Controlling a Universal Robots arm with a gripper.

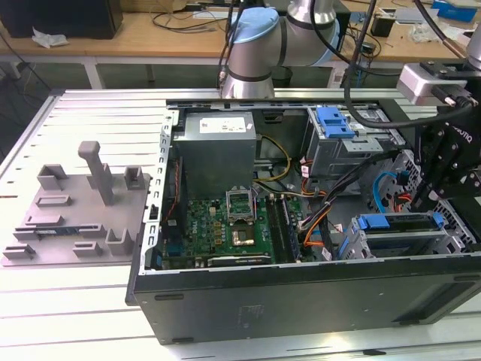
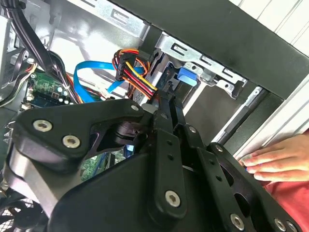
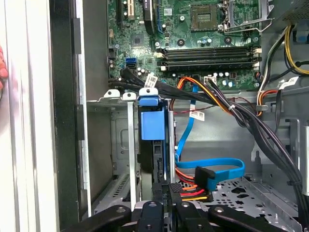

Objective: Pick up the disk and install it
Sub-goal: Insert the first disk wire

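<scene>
Closest, found the gripper (image 2: 167, 99) in the second wrist view with the claw pressed together, nothing visibly pinched, tip just beside a blue tab. Judged that tab to belong to the disk (image 1: 398, 222), standing on edge in the drive cage (image 1: 398, 244) at about four o'clock in the exterior view, blue bracket on top, apparently already slid into its slot. Could not confirm contact between tip and bracket. Noted a person's hand (image 2: 273, 162) outside the case wall (image 1: 301, 297), near the cage. Saw, just beside the disk, a flat blue data cable (image 3: 227, 166) and loose orange, red and yellow power wires (image 3: 193, 193). Farther, toward nine o'clock from the cage, saw the motherboard (image 1: 225, 218); at twelve o'clock from it, the grey power supply (image 1: 218, 143). Farthest, at nine o'clock in the exterior view, spotted a grey plastic fixture (image 1: 75, 210) on the table (image 1: 75, 331).

Judged the disk stiff and rather heavy for its size, smooth on its metal faces, sensitive to shock. Thought it better taken by the plastic bracket or the two long edges, not by the flat faces or connector end.
</scene>
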